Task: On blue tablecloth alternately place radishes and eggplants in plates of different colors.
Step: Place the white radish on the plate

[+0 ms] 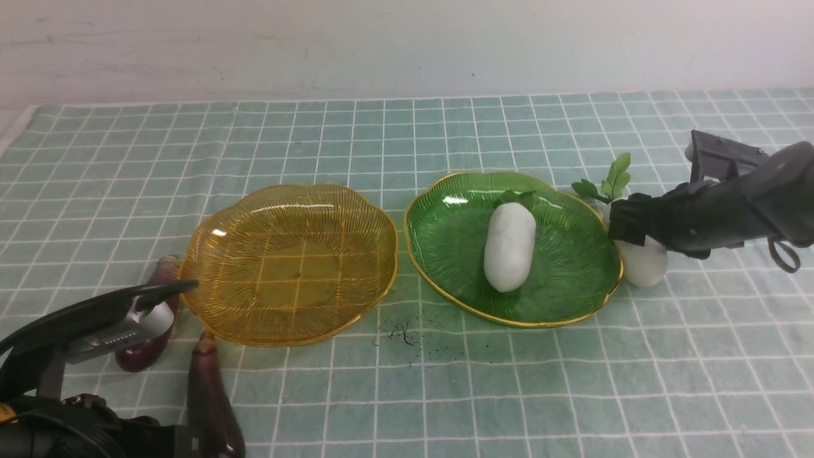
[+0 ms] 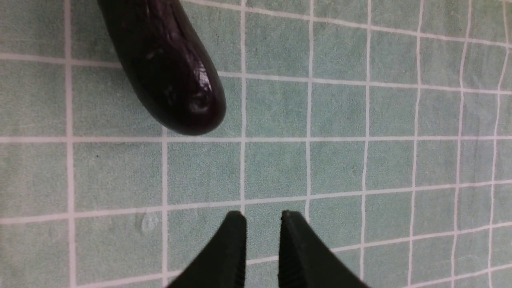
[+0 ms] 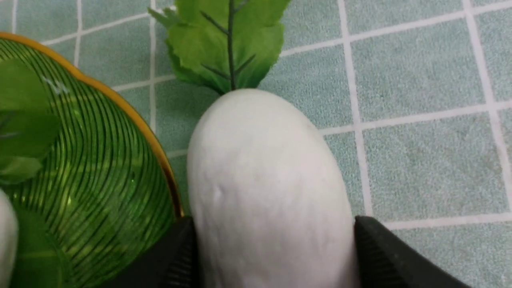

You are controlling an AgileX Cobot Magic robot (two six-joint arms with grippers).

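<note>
**Second radish flanked by the right gripper beside the green plate**

The bench is covered by the blue tablecloth [image 1: 445,127], pale blue-green with a white grid. Two ribbed, gold-rimmed plates are set side by side on it near the middle. The amber plate [image 1: 375,254] is on the left and is seen empty. The green plate [image 1: 572,254] is on the right.

The right gripper [image 3: 272,232] is reached in from the bench's right edge. Its fingers are pressed to both sides of the second radish [image 1: 643,264], which lies on the cloth just beside the green plate's right rim, leaves toward the far edge. The left gripper [image 2: 262,218] is held low near the near-left corner, its jaws parted by only a narrow gap, with nothing between them.

The first radish [image 1: 509,248] is laid inside the green plate, leaves toward the far edge.

Two eggplants are found on the cloth at the amber plate's near-left side. One eggplant [image 1: 143,353] is partly hidden behind the left gripper, and the other eggplant [image 1: 213,394] lies just to its right, close to the near edge.

A few dark specks [image 1: 400,334] are scattered on the cloth in front of the plates.
</note>
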